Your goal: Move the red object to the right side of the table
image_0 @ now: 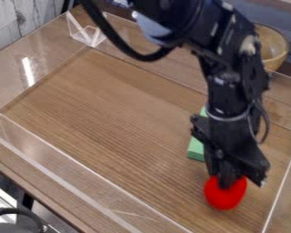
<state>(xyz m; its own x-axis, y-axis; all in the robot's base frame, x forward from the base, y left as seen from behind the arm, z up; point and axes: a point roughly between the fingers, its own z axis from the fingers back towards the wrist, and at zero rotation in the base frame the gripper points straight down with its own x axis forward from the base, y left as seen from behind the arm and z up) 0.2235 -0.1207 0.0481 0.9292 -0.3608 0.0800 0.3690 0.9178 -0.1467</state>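
The table (99, 109) is brown wood with low clear walls (26, 68) all around it. Most of the wood is bare on the left side and in the middle, so there is lots of open room there. On the right side it is tighter, because the clear wall on that side runs close by and the front edge is near too. The black arm (227, 64) reaches in from the top and bends down to the front right part of the table. The gripper (228, 176) points straight down, and its fingers are squeezed shut on the top of the red object (225, 192). The red object hangs right under the fingers, with its round bottom sticking out below them. It is low over the wood near the front right corner, but you cannot tell if it touches the wood. A green block (200, 146) lies on the table just behind the gripper, and the arm hides part of it. A wooden bowl (276, 45) sits past the far right edge, well away from the red object.
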